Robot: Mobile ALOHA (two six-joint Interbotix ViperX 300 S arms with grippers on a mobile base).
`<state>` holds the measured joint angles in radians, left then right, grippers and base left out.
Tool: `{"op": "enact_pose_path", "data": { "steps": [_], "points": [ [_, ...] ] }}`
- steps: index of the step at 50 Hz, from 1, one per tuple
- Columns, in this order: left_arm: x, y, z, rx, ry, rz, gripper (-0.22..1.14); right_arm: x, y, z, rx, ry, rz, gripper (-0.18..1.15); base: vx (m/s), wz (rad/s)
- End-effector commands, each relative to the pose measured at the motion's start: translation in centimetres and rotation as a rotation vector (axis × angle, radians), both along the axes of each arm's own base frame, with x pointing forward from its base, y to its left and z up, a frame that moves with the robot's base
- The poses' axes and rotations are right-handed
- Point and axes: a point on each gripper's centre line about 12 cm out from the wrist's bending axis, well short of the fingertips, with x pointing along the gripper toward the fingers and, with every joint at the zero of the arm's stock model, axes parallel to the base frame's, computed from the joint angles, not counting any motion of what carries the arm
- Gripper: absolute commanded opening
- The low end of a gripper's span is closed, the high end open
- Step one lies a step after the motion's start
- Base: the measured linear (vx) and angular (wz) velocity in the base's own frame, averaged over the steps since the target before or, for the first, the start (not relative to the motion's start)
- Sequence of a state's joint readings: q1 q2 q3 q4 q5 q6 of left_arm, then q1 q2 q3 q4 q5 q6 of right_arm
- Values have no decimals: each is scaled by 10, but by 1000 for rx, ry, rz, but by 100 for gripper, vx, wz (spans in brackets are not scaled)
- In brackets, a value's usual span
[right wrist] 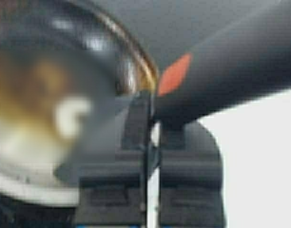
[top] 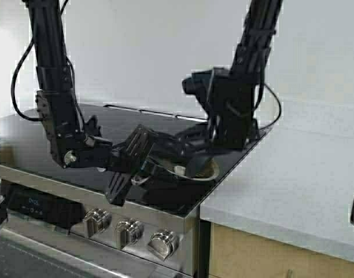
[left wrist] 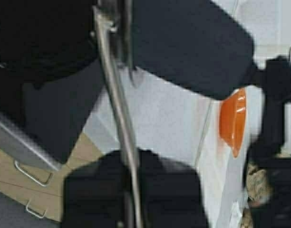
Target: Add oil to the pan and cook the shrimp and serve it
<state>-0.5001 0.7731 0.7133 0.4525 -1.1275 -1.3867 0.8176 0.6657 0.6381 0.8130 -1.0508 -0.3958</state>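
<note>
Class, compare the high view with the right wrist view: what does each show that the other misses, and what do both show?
Only the high view: the stove knobs, the counter, and the left arm reaching low toward the pan. Only the right wrist view: a dark utensil with an orange mark over the pan's rim. Both: the pan, the shrimp inside it and the right gripper at its edge.

High view overlooks stove (top: 61, 124) from above; both wrist views sit close; right shares pan (right wrist: 50, 95).
</note>
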Motion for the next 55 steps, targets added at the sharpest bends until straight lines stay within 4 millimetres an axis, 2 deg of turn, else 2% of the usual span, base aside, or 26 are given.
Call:
{"op": "enact_pose_path", "data": {
  "steps": [1, 10, 18, 33, 41, 46, 55],
  "points": [
    [16, -6, 34, -37, -118, -3, 2, 17, -6, 33, 29, -59, -33, 9, 0, 0],
    [15, -5, 34, -36, -115, -4, 2, 38, -18, 48, 67, -60, -83, 9, 0, 0],
    [15, -6, 34, -35, -115, -13, 2, 58, -27, 37, 73, -20, -103, 9, 0, 0],
    [14, -6, 34, -34, -114, -18, 2, 82, -23, 22, 96, 4, -97, 9, 0, 0],
    [14, -6, 34, -34, -115, -20, 2, 90, -31, 4, 92, 56, -121, 9, 0, 0],
    [13, -6, 33, -33, -113, -23, 2, 89, -41, -13, 78, 93, -146, 9, 0, 0],
    [11, -5, 31, -29, -107, -24, 2, 85, -53, -31, 59, 138, -173, 9, 0, 0]
  ]
}}
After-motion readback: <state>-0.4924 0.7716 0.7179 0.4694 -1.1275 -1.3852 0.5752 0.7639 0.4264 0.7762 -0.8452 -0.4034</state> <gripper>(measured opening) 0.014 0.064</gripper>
